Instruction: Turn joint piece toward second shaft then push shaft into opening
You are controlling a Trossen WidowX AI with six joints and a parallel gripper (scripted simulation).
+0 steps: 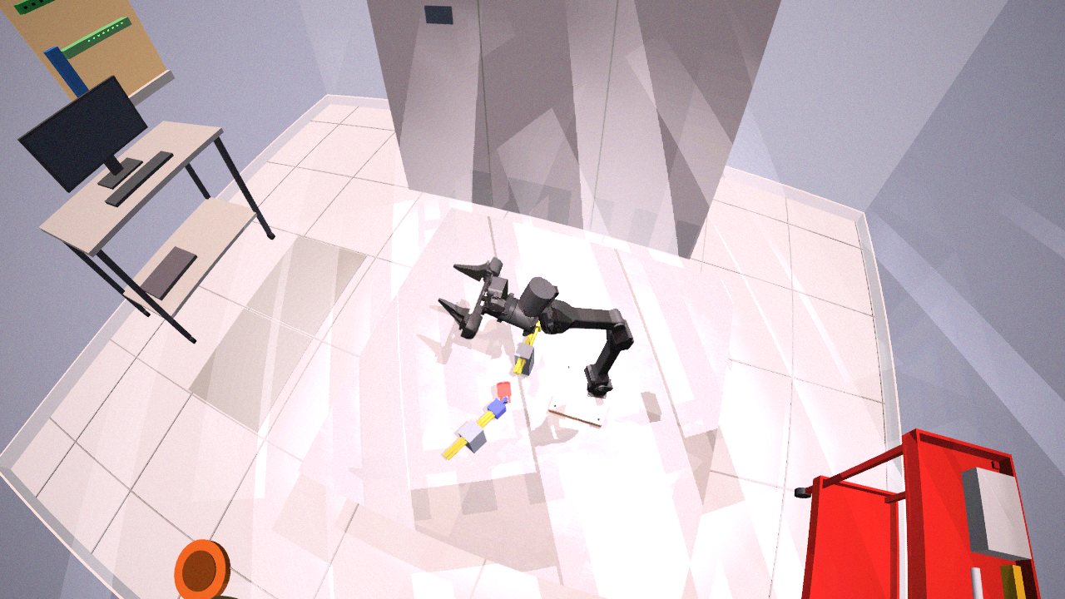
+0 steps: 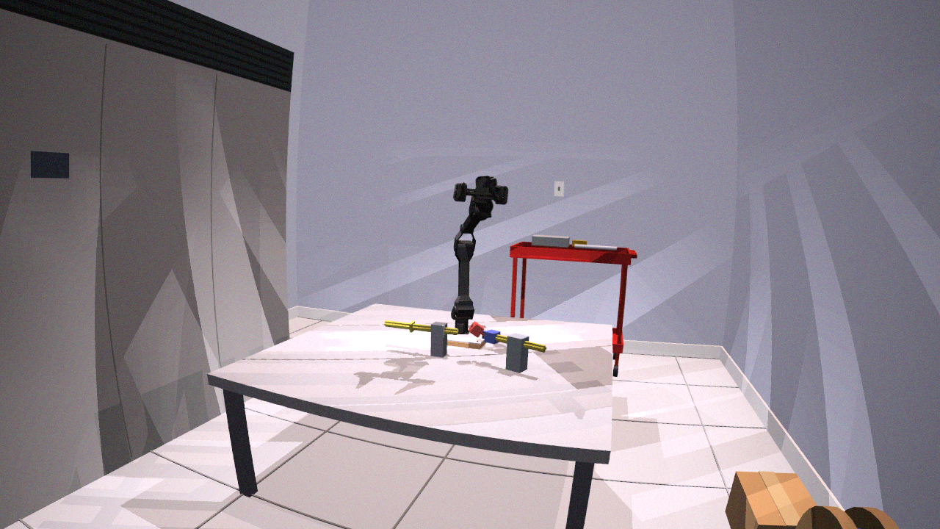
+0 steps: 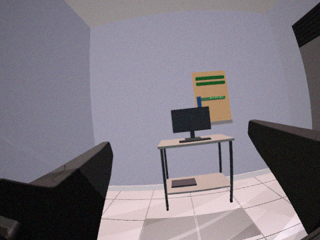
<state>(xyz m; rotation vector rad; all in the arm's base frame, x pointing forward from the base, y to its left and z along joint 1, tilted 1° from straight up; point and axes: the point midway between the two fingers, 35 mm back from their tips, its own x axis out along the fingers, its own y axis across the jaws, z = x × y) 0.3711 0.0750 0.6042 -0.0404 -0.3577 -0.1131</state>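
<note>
One pincer [image 1: 460, 290], jaws wide apart and holding nothing, hangs high over your table [image 2: 407, 401]; the red joint piece [image 1: 503, 389] sits well below, tipping the fixed shaft [image 1: 485, 420].

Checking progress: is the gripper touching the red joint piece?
Apart. The exterior view shows the gripper raised high above the red joint piece.

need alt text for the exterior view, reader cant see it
A black robot arm stands tall on a white table, its open gripper raised high and holding nothing. Below it lie two yellow shafts in grey blocks, with a red joint piece between them. A red cart stands behind.
</note>
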